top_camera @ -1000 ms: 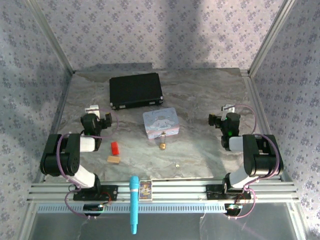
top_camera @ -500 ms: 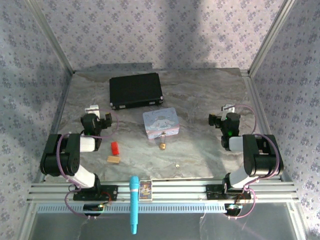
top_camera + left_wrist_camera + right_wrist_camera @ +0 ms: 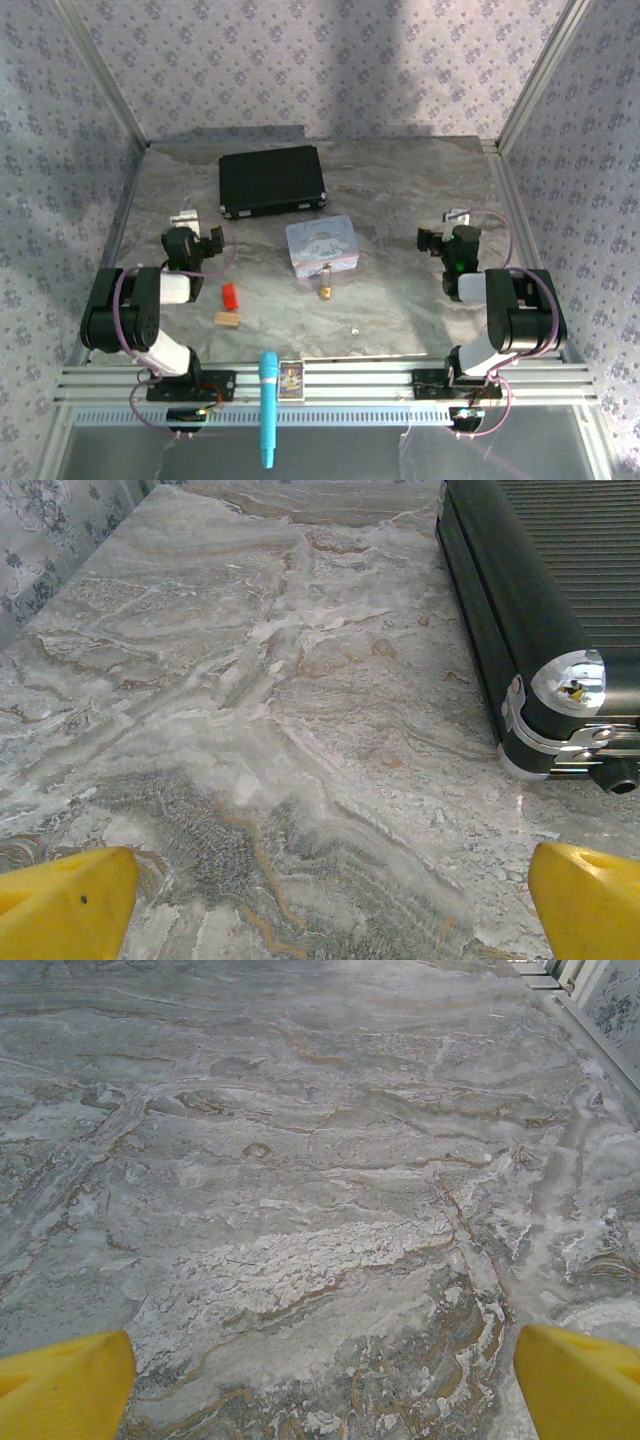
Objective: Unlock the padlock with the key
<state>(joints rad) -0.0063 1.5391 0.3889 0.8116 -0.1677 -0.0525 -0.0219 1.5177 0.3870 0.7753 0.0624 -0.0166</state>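
Brass padlock [image 3: 325, 291] beside cartoon-printed tin [image 3: 320, 243]

Bright and evenly lit from above, with a cool, faintly bluish cast in the overhead view. Broad dim band of shadow down the back wall [image 3: 380, 60], reaching the far strip of the table [image 3: 420, 190]. Soft, short shadows beneath the arms. Sharp glare spot on the chrome corner of the black case [image 3: 520, 590] in the left wrist view. Yellow fingertips [image 3: 60, 900] blurred and out of focus at the bottom corners of both wrist views. Overhead picture coarse and soft, the key [image 3: 354, 327] hardly more than a pale speck, perhaps a glint.
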